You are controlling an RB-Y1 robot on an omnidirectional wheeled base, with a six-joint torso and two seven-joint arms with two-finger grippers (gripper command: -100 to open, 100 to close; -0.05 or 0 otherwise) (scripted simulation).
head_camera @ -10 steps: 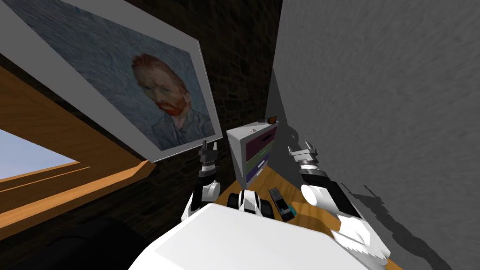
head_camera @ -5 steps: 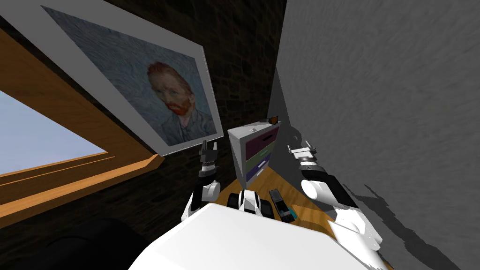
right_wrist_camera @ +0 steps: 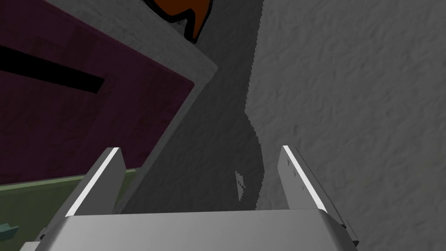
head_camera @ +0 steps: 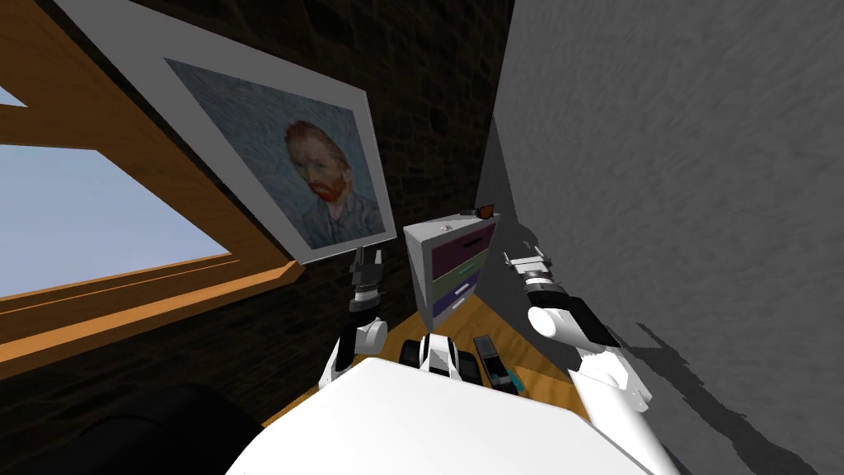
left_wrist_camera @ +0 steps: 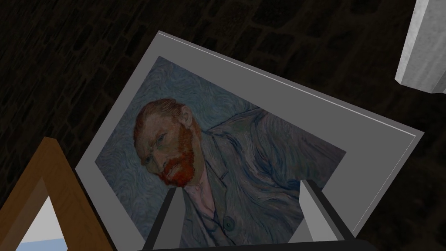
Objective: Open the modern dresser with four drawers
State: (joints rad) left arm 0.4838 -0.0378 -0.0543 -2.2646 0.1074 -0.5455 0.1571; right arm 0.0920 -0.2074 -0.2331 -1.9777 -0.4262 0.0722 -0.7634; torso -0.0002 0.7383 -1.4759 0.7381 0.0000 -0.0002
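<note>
The dresser [head_camera: 422,247] is a small grey cabinet standing in the corner between the dark brick wall and the grey wall. Its drawer fronts are maroon [head_camera: 461,245], green [head_camera: 458,270] and purple [head_camera: 449,298], and all look shut. My right gripper [head_camera: 523,254] hangs open just right of the dresser, near its top. In the right wrist view this gripper [right_wrist_camera: 198,174] points along the cabinet's right edge, with the maroon drawer [right_wrist_camera: 65,122] and its black slot handle [right_wrist_camera: 52,72] beside one finger. My left gripper [head_camera: 367,260] stands open left of the dresser, raised toward the wall, and is empty [left_wrist_camera: 244,213].
An orange object [head_camera: 486,211] sits on the dresser's top, also seen as an orange object [right_wrist_camera: 183,13] in the right wrist view. A dark flat device with a teal end [head_camera: 497,369] lies on the wooden floor [head_camera: 536,383]. The grey wall [head_camera: 676,206] is close on my right.
The whole head view has swung, so I have turned; the window takes more of the left. My right gripper has edged slightly closer to the dresser's side. Both grippers stay open.
</note>
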